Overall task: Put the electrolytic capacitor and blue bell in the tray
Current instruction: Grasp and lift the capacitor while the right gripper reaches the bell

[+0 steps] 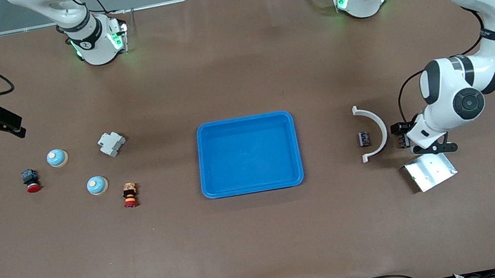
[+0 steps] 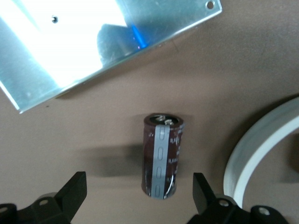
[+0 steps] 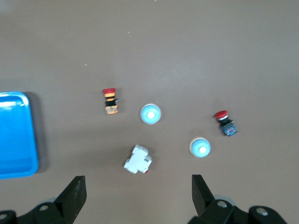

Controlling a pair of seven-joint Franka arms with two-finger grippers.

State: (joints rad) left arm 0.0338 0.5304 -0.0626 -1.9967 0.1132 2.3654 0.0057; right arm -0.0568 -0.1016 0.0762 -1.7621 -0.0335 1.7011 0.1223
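The electrolytic capacitor (image 2: 162, 158), a dark brown cylinder with a grey stripe, lies on the table between the open fingers of my left gripper (image 2: 138, 175). In the front view my left gripper (image 1: 400, 134) is low over the table and its hand hides the capacitor. Two blue bells (image 1: 57, 158) (image 1: 97, 185) sit toward the right arm's end; both show in the right wrist view (image 3: 200, 147) (image 3: 150, 114). The bright-blue tray (image 1: 255, 185) is mid-table and holds nothing. My right gripper (image 1: 11, 124) is open and empty, high over the table's right-arm end.
A silver plate (image 1: 430, 172) and a white curved piece (image 1: 373, 120) flank the left gripper; a small dark part (image 1: 364, 138) lies inside the curve. A white block (image 1: 111, 143) and two red-capped buttons (image 1: 31, 180) (image 1: 129, 195) lie by the bells.
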